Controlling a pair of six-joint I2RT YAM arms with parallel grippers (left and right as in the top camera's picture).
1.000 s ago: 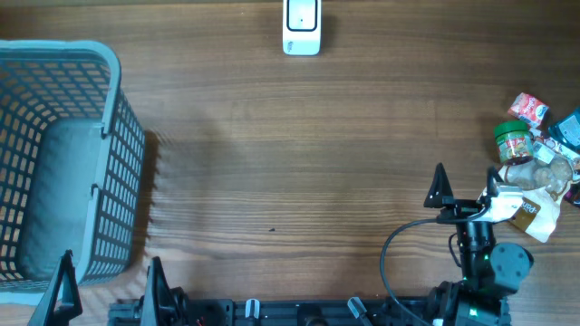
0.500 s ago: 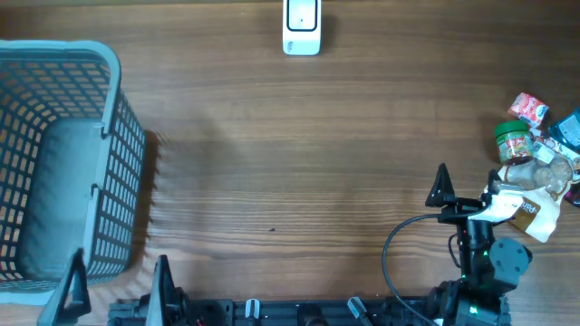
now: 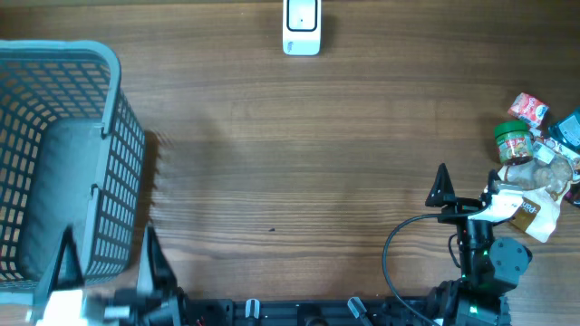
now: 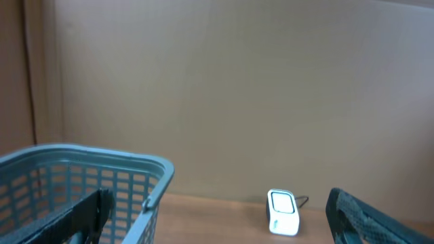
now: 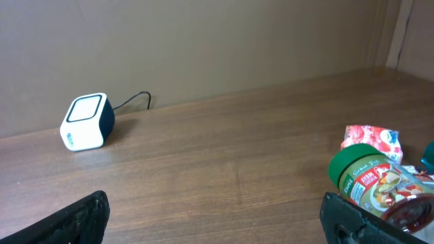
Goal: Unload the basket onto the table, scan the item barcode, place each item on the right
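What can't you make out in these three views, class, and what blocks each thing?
Jar barcode: right wrist view, label shows only its picture side; overhead, too small.
Pile of packets: overhead, cut off by the right edge, pieces overlapping.
Left end effector: overhead, blurred at the bottom edge.
Basket floor: left wrist view, hidden behind its own wall.

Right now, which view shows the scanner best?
Right wrist: the scanner is largest there, with side, top and cable visible. In overhead the scanner shows only its top, at the frame edge; in left wrist the scanner is small and distant.
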